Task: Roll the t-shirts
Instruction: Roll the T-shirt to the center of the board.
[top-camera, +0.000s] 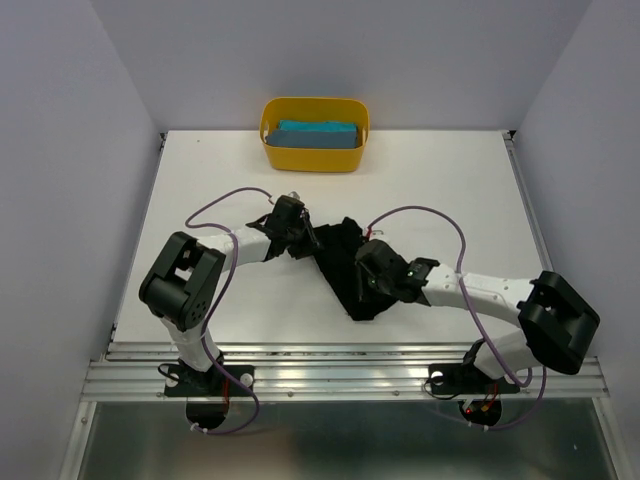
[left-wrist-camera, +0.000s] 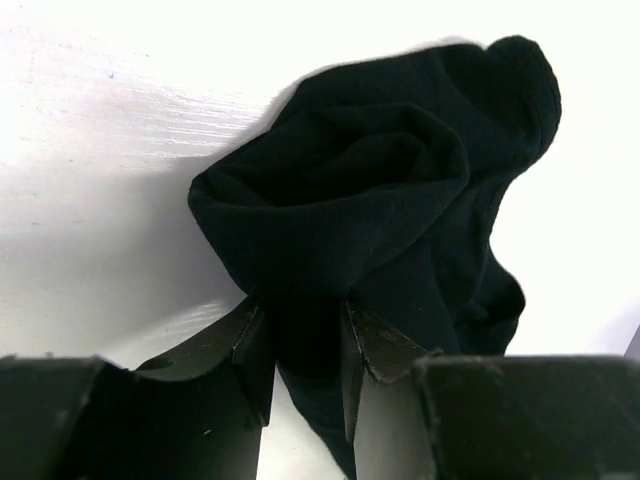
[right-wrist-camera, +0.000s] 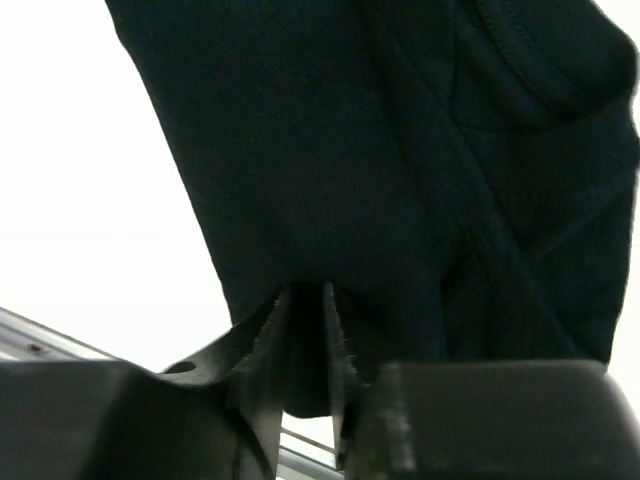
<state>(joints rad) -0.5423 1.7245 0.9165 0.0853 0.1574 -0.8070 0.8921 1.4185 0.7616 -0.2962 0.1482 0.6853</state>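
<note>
The black t-shirt (top-camera: 340, 262) lies bunched in a narrow strip across the middle of the white table, running from upper left to lower right. My left gripper (top-camera: 304, 240) is shut on its upper left end, where the cloth (left-wrist-camera: 340, 190) curls into a loose roll just beyond the fingers. My right gripper (top-camera: 366, 283) is shut on a fold at the lower right part of the black t-shirt (right-wrist-camera: 330, 160). The teal-blue t-shirt (top-camera: 317, 133) lies folded inside the yellow tub at the back.
The yellow tub (top-camera: 314, 159) stands at the table's far edge, centre. Grey walls close in on both sides. A metal rail (top-camera: 340, 375) runs along the near edge, by the arm bases.
</note>
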